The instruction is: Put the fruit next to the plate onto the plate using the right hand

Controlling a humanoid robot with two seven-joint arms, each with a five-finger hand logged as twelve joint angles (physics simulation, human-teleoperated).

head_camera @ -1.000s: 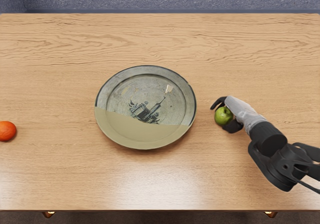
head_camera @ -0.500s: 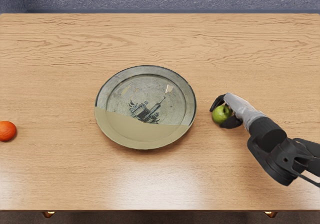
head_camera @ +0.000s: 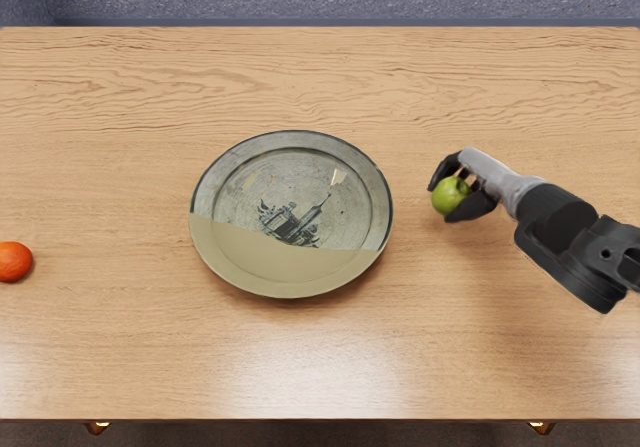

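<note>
Upward in the frame is where the right hand (head_camera: 478,185) and the green apple (head_camera: 449,195) have gone since a second ago, and the dark forearm behind them has swung higher along the right edge as well. The apple has shifted very little sideways, which suggests a lift off the wood rather than a start on the carry. The hand is wrapped around the fruit, with dark fingers curling over its top and under its lower side while the grey palm backs it from the right. That grip leaves the apple's left face exposed toward the plate (head_camera: 206,182), probably so it can be set down without the fingers meeting the rim first. The apple sits right of centre in the frame, just beside the plate's right edge but clear of it, and is not yet over the dish. The plate lies flat at the centre of the table (head_camera: 320,77), and its inner surface carries nothing but its printed pattern. An orange (head_camera: 14,261) rests at the far left edge, well apart from the plate, so the apple is the fruit the task means. What remains is a leftward carry over the rim and a release.
</note>
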